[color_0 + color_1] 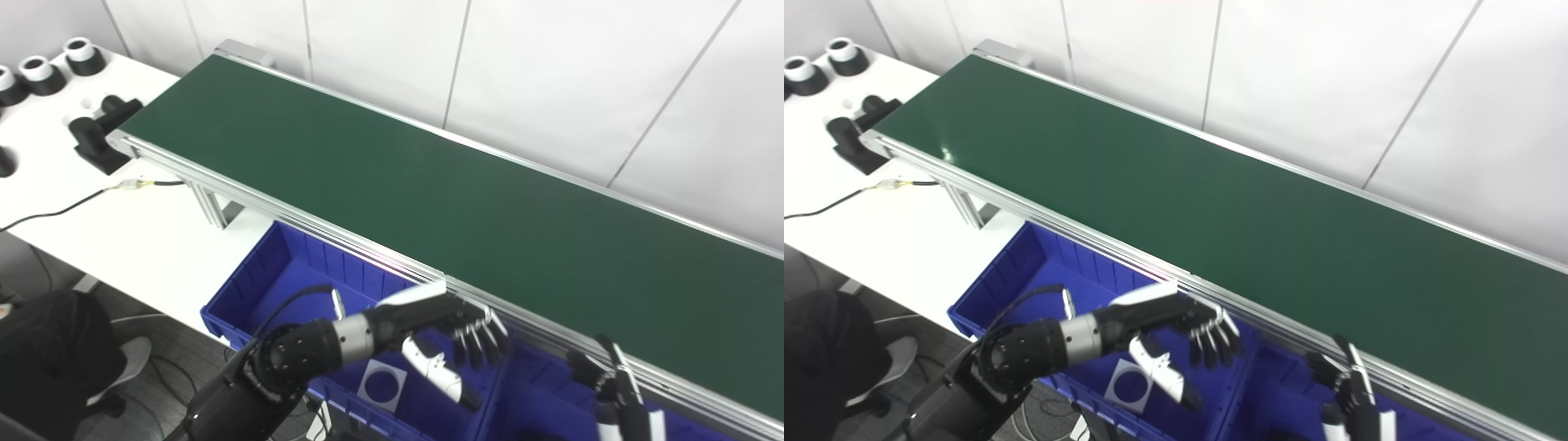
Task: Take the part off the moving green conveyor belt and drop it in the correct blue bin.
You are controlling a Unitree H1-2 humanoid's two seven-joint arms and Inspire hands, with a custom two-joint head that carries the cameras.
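The green conveyor belt (429, 202) runs diagonally from upper left to lower right, and no part shows on it. My left hand (447, 331) hovers open over the left blue bin (275, 269), just below the belt's near rail, fingers spread and pointing down, holding nothing. A white label with a blue circle (381, 383) lies on that bin's floor under the hand. My right hand (612, 386) rises at the bottom edge over a second blue bin (539, 398), fingers apart and empty.
Left of the belt, a white table (122, 233) carries black-and-white cylindrical parts (40, 73), a black fixture (98, 131) and a black cable (67, 208). The belt's aluminium rail (343, 236) borders the bins. A dark object (49, 355) sits on the floor at lower left.
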